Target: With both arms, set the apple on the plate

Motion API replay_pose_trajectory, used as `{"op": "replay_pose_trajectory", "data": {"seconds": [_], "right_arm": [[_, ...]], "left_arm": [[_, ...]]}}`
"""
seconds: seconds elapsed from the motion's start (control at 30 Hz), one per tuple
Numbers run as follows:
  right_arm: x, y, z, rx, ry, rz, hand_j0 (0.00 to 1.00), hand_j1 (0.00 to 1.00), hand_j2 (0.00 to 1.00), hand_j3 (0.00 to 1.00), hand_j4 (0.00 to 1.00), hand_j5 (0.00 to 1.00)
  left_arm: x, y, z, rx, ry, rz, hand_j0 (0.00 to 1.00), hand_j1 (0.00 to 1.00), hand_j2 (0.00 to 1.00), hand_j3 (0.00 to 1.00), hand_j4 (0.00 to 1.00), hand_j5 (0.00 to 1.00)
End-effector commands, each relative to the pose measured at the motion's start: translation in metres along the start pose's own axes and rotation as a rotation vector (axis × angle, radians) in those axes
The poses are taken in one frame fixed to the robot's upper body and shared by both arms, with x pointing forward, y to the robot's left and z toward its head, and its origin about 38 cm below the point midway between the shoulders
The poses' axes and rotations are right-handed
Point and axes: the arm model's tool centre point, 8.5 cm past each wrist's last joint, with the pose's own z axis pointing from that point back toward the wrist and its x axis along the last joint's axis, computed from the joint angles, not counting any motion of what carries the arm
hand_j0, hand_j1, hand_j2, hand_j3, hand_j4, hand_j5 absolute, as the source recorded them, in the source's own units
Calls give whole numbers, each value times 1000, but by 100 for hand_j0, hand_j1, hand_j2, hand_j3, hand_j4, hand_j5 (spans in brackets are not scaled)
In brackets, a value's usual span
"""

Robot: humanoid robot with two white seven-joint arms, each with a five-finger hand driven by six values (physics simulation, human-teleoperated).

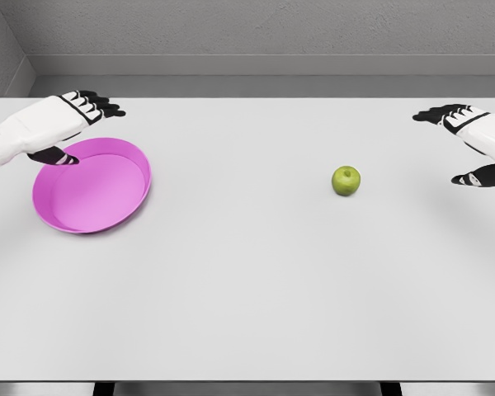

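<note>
The white table (247, 313) offers wide bare room. The pink plate (92, 185) sits at nine o'clock, rim shallow. The left hand (66, 124) hovers spread at its far rim; the right hand (470, 144) waits open at three o'clock. The green apple (346, 181), right of centre, looks light, firm, smooth and prone to roll: grip its sides.

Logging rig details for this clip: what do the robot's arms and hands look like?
Both arms are smooth white shells. The left hand and right hand have white backs with black fingers and black thumbs. No cables, sleeves or markings are visible.
</note>
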Motion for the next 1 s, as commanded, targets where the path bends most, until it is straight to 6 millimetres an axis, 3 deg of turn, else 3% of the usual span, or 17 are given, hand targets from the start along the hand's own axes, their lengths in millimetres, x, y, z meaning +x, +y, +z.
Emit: {"op": "replay_pose_trajectory", "data": {"seconds": [0.0,0.17,0.2,0.27,0.37,0.47,0.57,0.7,0.83,0.97], "right_arm": [[0,-1,0,-1,-1,-4,100,100,100,100,100,100],[-2,-1,-4,-18,23,-24,100,100,100,100,100,100],[-4,7,-6,3,52,-37,100,100,100,100,100,100],[-4,24,-24,144,124,-64,100,100,100,100,100,100],[13,35,-57,322,105,-73,100,100,100,100,100,100],[25,44,-85,423,98,-86,100,100,100,100,100,100],[24,47,-100,471,98,-92,100,100,100,100,100,100],[33,45,-122,513,68,-76,100,100,100,100,100,100],[37,39,-128,502,58,-69,100,100,100,100,100,100],[44,15,-143,455,41,-48,100,100,100,100,100,100]], "left_arm": [[0,0,0,1,1,4,100,100,100,100,100,100],[-1,1,0,-2,2,-3,100,100,100,100,100,100],[-1,1,0,-2,3,-5,100,100,100,100,100,100],[-1,0,0,-4,2,-4,100,100,100,100,100,100],[1,0,-2,-1,-2,-2,100,100,100,100,100,100],[1,-1,-3,-3,-3,0,100,100,100,100,100,100],[1,0,-3,0,-3,-1,100,100,100,100,100,100],[1,-1,-2,-3,-2,-1,100,100,100,100,100,100],[1,0,-3,-2,-3,0,100,100,100,100,100,100],[1,0,-3,-2,-3,0,100,100,100,100,100,100]]}}
